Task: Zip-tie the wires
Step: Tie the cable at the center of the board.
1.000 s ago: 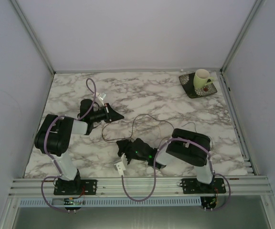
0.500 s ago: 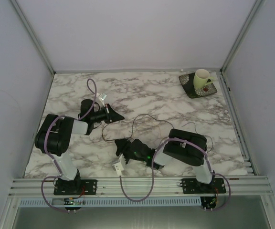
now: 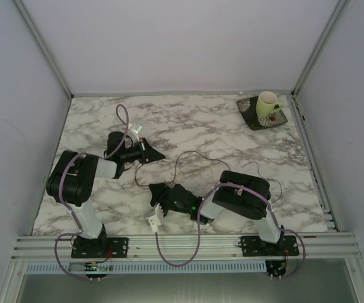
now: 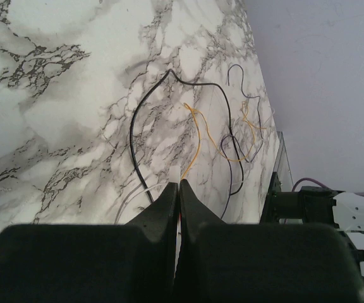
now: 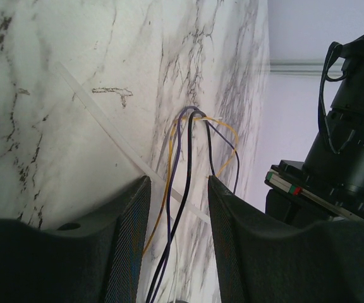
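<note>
Now the wires (image 5: 183, 151) are running lengthwise through the right gripper (image 5: 177, 183), whose jaws are standing apart around them, making it the nearer arm. The left gripper (image 4: 177, 187), beyond the right gripper, is pressing its jaws together, on what I cannot tell.

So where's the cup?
In the top view, the cup stands on a dark plate in the far right corner of the table.

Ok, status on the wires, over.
Left gripper shut, not on the wires. Right gripper open, straddling them. Zip tie loose on table. Nothing blocking.
</note>
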Tool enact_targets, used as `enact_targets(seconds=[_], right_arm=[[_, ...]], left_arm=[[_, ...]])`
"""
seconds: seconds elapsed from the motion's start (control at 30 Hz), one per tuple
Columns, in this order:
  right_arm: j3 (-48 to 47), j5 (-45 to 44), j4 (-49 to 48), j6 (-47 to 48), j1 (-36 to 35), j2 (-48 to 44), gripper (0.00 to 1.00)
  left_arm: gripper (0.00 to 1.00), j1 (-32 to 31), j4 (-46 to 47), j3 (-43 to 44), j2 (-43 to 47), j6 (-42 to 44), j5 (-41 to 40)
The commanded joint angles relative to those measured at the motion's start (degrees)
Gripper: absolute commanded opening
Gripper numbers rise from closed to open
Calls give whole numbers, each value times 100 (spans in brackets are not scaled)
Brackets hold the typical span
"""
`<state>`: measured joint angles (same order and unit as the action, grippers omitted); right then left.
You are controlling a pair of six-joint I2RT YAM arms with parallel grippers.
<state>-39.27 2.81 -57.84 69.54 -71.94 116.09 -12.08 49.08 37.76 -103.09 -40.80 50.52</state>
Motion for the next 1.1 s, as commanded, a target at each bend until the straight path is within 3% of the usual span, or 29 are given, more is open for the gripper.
enact_targets(seconds=[0.0,0.4,1.07], right_arm=[[-172,-145,47,124,-57,181,41],[-142,-435,47,244,-21,200,40],[-92,-672,-525,-153,-406,216,36]], left_arm=[[0,-32,-83,155,-3,-33,98],[0,-67,90,169,-65,-499,74],[0,-92,-21,208,-95,-552,-120]])
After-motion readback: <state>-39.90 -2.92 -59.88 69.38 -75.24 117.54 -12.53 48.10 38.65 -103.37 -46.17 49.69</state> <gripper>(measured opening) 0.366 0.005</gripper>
